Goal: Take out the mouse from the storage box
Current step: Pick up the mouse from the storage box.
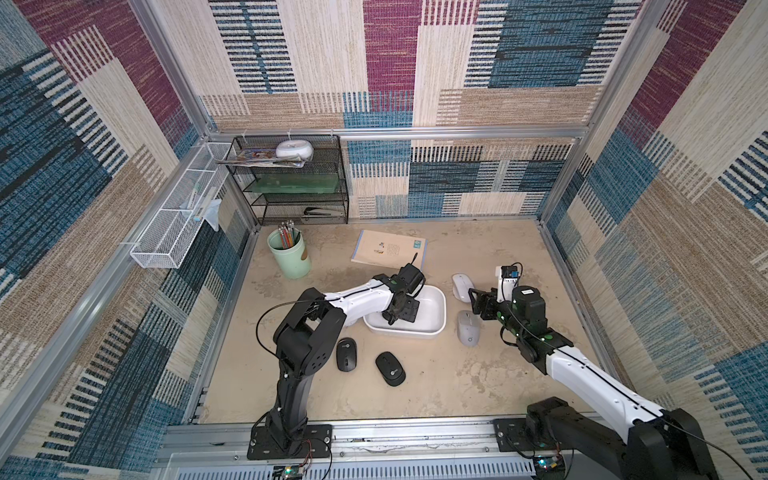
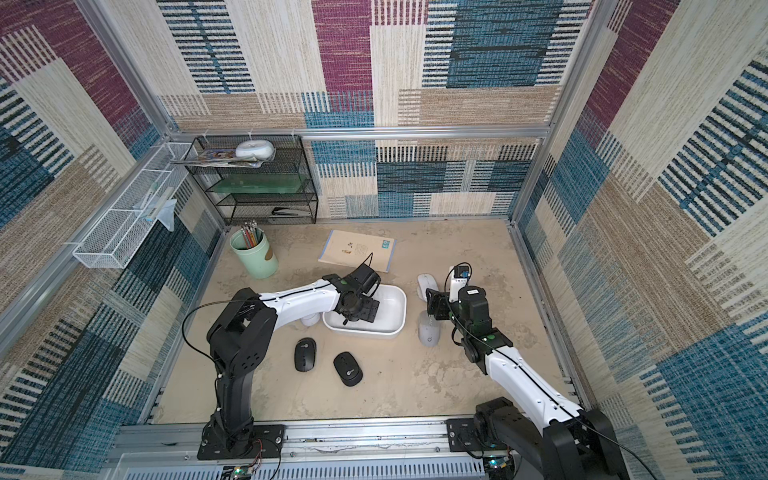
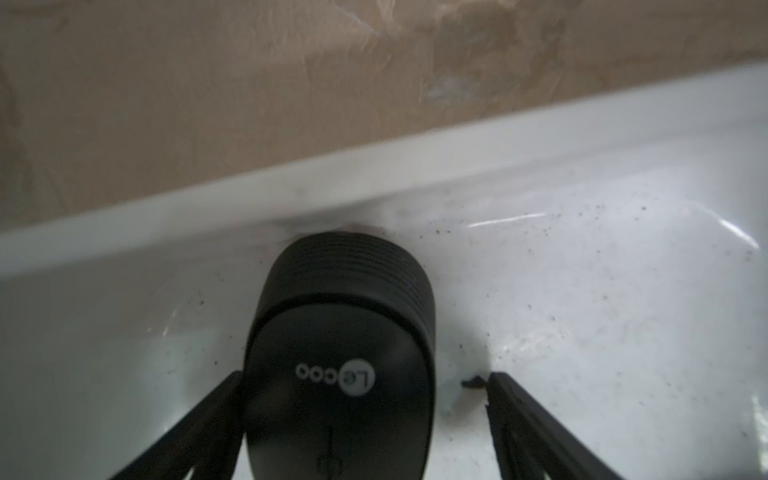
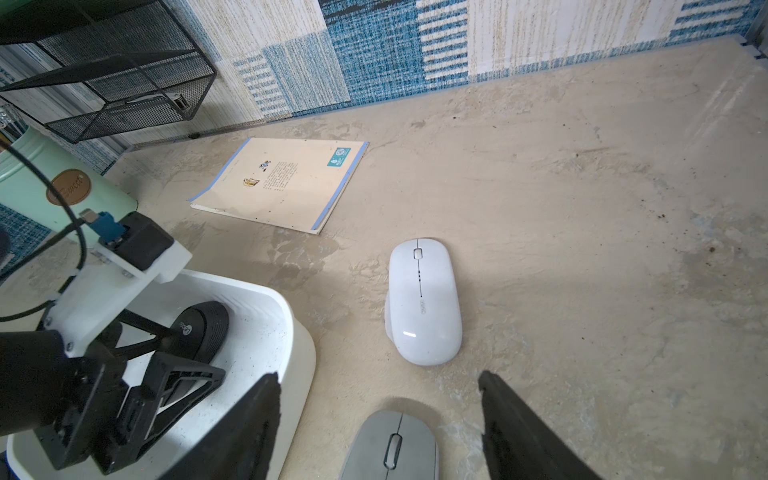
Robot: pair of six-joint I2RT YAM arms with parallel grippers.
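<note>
Storage box (image 1: 440, 308): shallow white tub near mid-table, resting flat; dark specks on its floor in the left wrist view (image 3: 374, 166)
Black mouse (image 3: 340, 353): lay inside the storage box, logo side up, ribbed end close to one wall; whether it touched that wall could not be told; also seen from the right wrist (image 4: 208, 320); mostly hidden under the arm in both top views
Left gripper (image 3: 365, 376): sat down inside the box (image 1: 399, 313), jaws spread wide and straddling the black mouse; one finger (image 3: 216, 399) lay against the mouse's side, the other (image 3: 511, 407) stood clear of it with bare box floor between; no clamp on it
Right gripper (image 4: 377, 377): hung just outside the box's short end (image 1: 474, 303), jaws well apart, holding nothing
Grey mouse (image 4: 390, 449): on the table (image 1: 457, 386) beside the box, below the right gripper's spread fingers
White mouse (image 1: 460, 286): on the table just beyond the grey one, apart from it, near the box
Loose black mouse A (image 1: 346, 354): on the table in front of the box, close to the left arm
Loose black mouse B (image 1: 390, 368): just beside A, not touching
Booklet (image 1: 388, 248): flat on the table behind the box
Green cup (image 1: 289, 253): upright near the back left corner, pencils standing in it
Black mesh rack (image 1: 291, 183): against the back wall
White wire basket (image 1: 174, 224): fixed along the left wall
</note>
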